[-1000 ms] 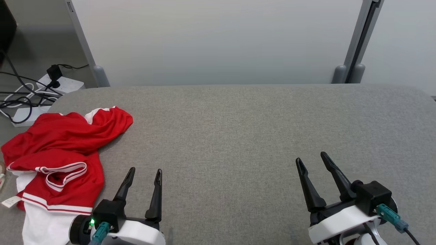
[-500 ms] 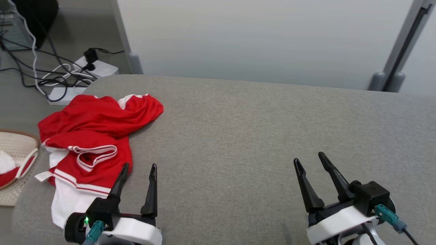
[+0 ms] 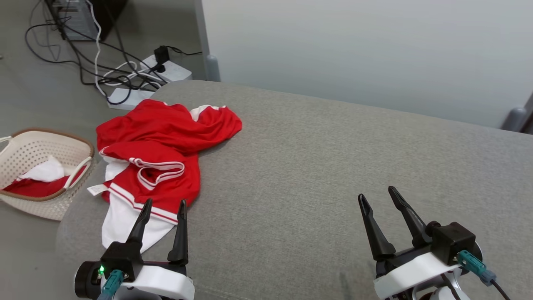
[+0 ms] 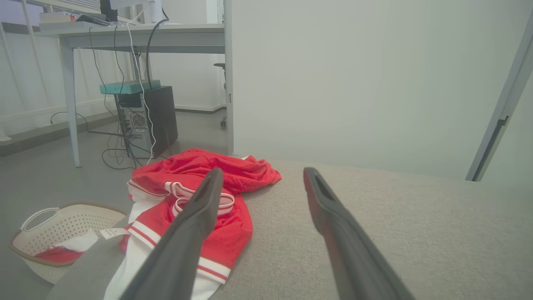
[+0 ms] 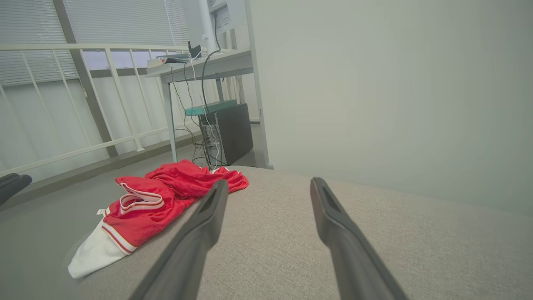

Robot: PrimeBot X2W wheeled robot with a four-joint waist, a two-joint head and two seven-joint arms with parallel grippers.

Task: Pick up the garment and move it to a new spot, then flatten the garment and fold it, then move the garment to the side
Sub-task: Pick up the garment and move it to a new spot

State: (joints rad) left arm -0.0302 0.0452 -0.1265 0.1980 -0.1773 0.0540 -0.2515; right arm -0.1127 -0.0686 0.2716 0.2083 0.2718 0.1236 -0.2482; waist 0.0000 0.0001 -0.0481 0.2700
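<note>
The crumpled garment [image 3: 162,146] lies along the desk [image 3: 333,158], its white end toward the robot. Left tool [image 3: 165,203] and right tool [image 3: 377,193] are released.

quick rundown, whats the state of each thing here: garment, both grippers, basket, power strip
garment: crumpled, unfolded, lying at the table's left end, not held
left gripper: open, empty, at the garment's near edge
right gripper: open, empty, over bare table
basket: on the floor, red and white cloth inside
power strip: on the floor, black plug in it
</note>
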